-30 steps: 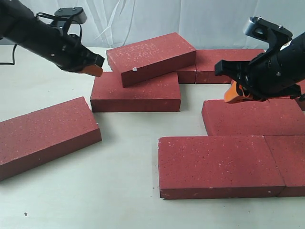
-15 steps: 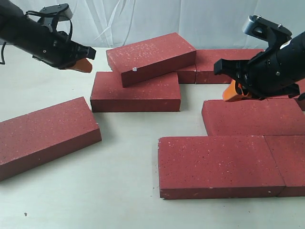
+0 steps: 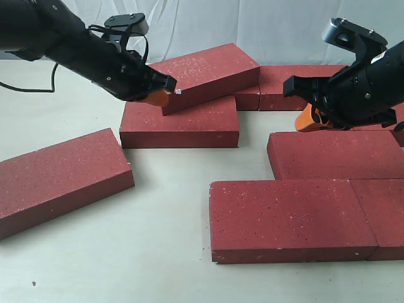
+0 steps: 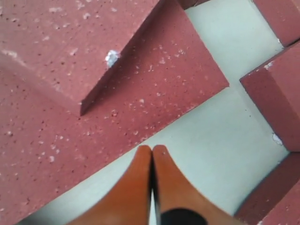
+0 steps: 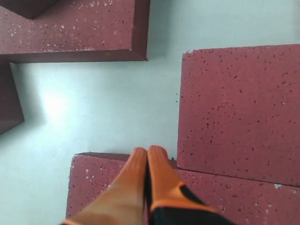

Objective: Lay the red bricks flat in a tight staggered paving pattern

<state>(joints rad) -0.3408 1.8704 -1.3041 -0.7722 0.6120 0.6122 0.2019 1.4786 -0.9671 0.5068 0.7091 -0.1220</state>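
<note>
The left gripper and right gripper are closed, empty. Left is near the tilted brick; shoving may skew the lower brick.

Exterior: looks from slightly above across the table, wide, taking in most of the scene. Left wrist: faces down, very close over the chipped brick, also visible mid-back in the exterior. Right wrist: faces down, close over the right-hand bricks, likewise shared with the exterior.
</note>
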